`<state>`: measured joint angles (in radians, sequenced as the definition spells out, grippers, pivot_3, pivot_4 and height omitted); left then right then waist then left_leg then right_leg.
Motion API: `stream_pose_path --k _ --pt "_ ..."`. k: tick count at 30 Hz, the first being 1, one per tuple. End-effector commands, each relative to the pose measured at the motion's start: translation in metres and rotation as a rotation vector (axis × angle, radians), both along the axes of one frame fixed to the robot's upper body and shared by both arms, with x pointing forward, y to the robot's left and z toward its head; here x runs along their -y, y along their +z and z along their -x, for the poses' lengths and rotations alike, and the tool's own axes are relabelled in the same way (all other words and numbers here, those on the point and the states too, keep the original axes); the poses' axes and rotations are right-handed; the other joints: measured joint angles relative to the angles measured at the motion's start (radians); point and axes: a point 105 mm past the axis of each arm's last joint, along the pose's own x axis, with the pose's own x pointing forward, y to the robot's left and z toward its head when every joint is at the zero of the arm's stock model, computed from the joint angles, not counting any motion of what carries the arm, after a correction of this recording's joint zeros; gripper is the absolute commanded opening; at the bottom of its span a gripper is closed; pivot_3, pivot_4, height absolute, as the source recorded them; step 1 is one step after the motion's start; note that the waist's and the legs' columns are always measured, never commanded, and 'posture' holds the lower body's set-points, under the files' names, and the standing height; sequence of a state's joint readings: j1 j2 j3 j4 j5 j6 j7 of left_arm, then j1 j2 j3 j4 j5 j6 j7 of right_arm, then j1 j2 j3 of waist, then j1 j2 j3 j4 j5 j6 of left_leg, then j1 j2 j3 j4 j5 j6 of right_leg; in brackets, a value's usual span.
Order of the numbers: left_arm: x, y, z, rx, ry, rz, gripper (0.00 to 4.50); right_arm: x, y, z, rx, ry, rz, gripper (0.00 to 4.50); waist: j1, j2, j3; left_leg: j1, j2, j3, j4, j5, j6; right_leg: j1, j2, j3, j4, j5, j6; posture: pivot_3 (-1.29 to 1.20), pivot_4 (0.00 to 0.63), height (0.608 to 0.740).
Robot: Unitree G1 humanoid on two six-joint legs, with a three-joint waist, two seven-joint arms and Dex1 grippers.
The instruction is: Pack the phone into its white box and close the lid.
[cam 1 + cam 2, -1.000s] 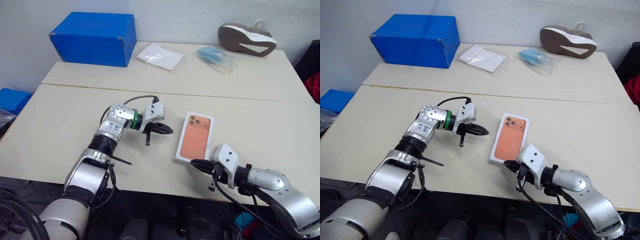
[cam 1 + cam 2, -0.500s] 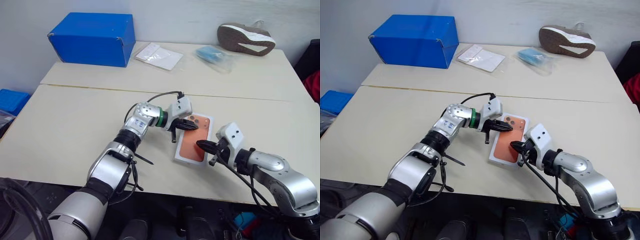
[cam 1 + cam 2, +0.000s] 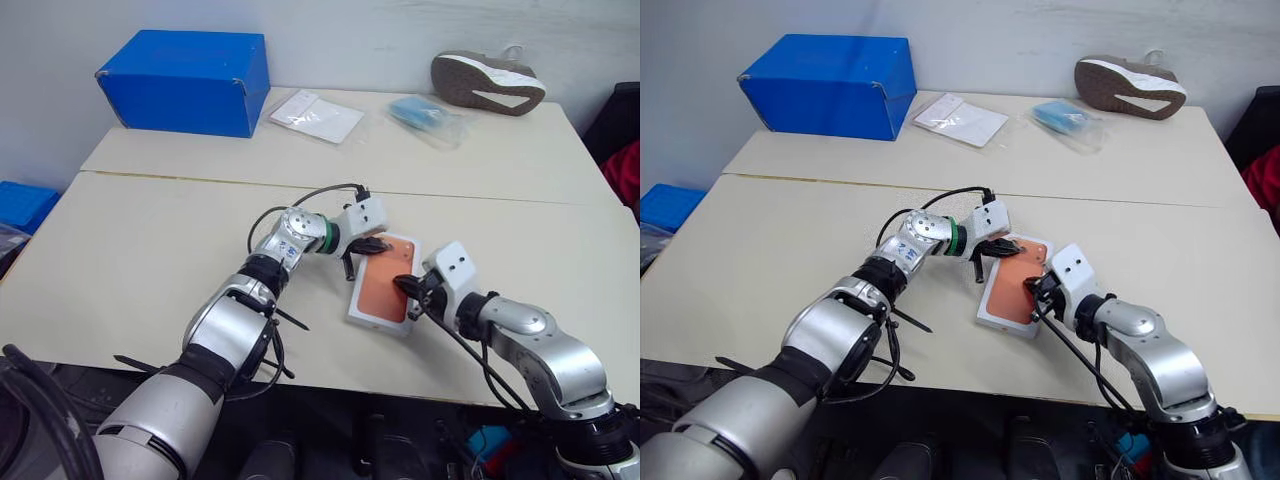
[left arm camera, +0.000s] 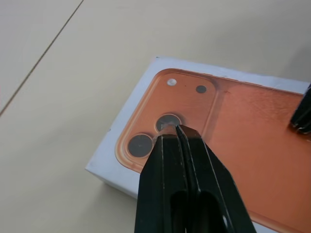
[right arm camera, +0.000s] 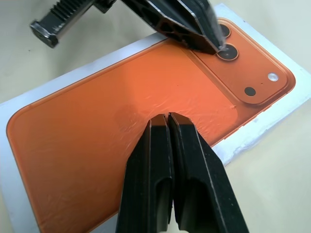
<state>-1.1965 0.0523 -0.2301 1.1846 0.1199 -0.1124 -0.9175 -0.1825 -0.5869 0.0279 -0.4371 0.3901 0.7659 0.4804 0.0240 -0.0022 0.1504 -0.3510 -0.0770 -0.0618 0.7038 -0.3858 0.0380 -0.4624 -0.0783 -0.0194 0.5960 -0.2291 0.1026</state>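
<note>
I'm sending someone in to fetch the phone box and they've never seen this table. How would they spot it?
On the near beige table, look between the two shut grippers, left gripper and right gripper. The white box lies flat there, its top showing an orange phone picture with a camera cluster. The blue box behind is far bigger.

Even, bright diffuse light, no harsh shadows. Soft shadows under both arms on the bench [image 3: 150,250]. Faint sheen on the phone [image 5: 121,126] in the right wrist view. Wrist views sharp close up; head views softer.
</note>
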Motion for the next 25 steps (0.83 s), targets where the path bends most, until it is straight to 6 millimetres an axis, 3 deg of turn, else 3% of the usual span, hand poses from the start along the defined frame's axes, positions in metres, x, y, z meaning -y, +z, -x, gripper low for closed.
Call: stream_pose_path --k 1,4,7,9,13,18,21,25 --pt "-0.017 0.007 0.005 -0.042 -0.062 0.056 0.00 -0.004 0.018 0.017 0.059 0.090 -0.031 0.06 -0.001 0.000 0.000 0.000 0.000 0.000 0.000 0.000 0.000 0.000 0.000 0.000 0.000 0.000 0.000 0.00 0.150 0.740" --pt "-0.050 0.020 0.010 -0.037 -0.093 0.089 0.17 0.001 0.035 0.038 0.098 0.190 -0.027 0.02 -0.006 0.001 0.001 -0.001 0.000 0.000 -0.001 0.000 0.000 -0.002 0.000 0.000 0.000 0.000 0.000 0.00 0.150 0.740" --pt "-0.099 0.028 0.033 -0.062 -0.140 0.079 0.86 0.022 0.046 0.055 0.083 0.265 0.017 0.61 -0.012 0.002 0.001 -0.001 0.002 0.001 -0.001 0.000 0.000 -0.002 -0.001 0.001 0.000 0.000 0.000 0.00 0.150 0.740" --pt "-0.136 0.032 0.059 -0.089 -0.157 0.049 1.49 0.040 0.058 0.069 0.059 0.335 0.037 1.31 -0.014 0.002 0.001 0.000 0.003 0.001 -0.001 -0.001 -0.001 -0.001 -0.001 0.002 0.000 0.000 0.000 0.00 0.150 0.740" --pt "-0.186 0.045 0.106 -0.186 -0.102 0.029 2.73 0.074 0.079 0.078 0.013 0.385 0.066 2.71 -0.016 0.003 0.002 0.000 0.004 -0.001 -0.002 -0.001 -0.001 0.000 -0.002 0.009 -0.001 0.000 0.000 0.00 0.150 0.740" --pt "-0.216 0.067 0.133 -0.197 0.044 0.064 4.30 0.118 0.101 0.084 -0.041 0.358 0.081 4.43 0.007 0.003 0.002 0.001 0.004 -0.001 -0.001 -0.002 0.001 0.003 -0.003 0.009 -0.003 0.000 0.000 0.00 0.150 0.740" --pt "-0.224 0.077 0.135 -0.170 0.123 0.106 4.44 0.136 0.106 0.086 -0.051 0.320 0.088 4.49 0.013 0.003 0.002 0.000 0.004 -0.002 -0.001 -0.003 0.002 0.003 -0.002 0.009 -0.005 0.000 -0.001 0.00 0.150 0.740" --pt "-0.211 0.080 0.131 -0.137 0.129 0.161 4.44 0.135 0.103 0.081 0.004 0.290 0.088 4.49 0.011 0.003 0.002 0.000 0.004 -0.002 -0.001 -0.003 0.001 0.003 -0.002 0.009 -0.005 0.000 0.000 0.00 0.150 0.740"
